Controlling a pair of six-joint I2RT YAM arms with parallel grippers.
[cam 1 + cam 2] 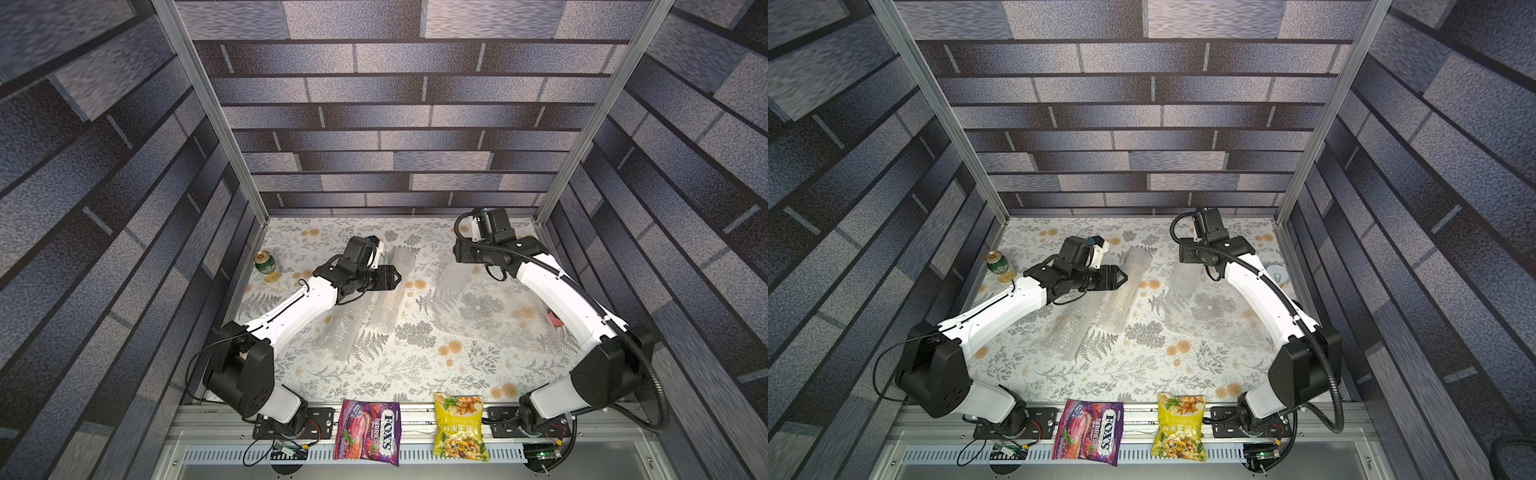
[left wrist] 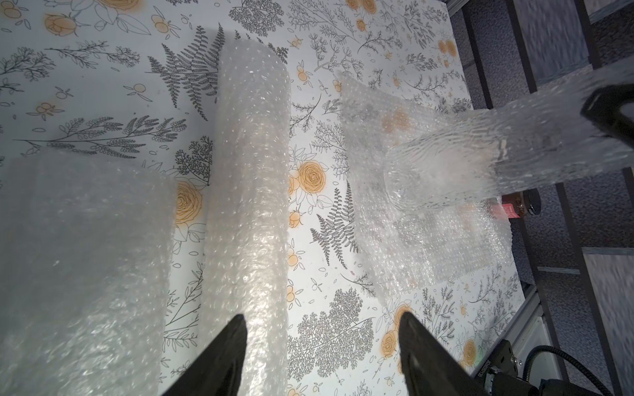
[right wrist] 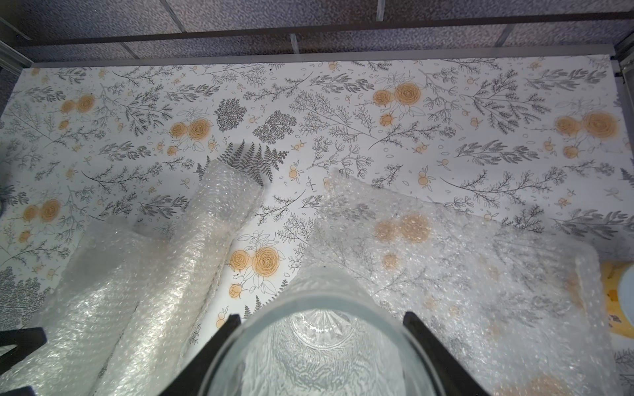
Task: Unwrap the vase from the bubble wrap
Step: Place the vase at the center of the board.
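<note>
In right wrist view — unseen from above — fingers (image 3: 425,343) clasp vase (image 3: 319,360).

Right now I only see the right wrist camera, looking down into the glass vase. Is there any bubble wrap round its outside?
Observer: No. In the left wrist view the vase looks bare-sided, with the bubble wrap sheet spread beneath its base.
Operator: What's my other hand doing?
Observer: The left gripper is open and empty, over a bubble wrap roll.
Operator: Is anything behind me?
Observer: A purple candy bag and a yellow snack bag lie across the front rail.
</note>
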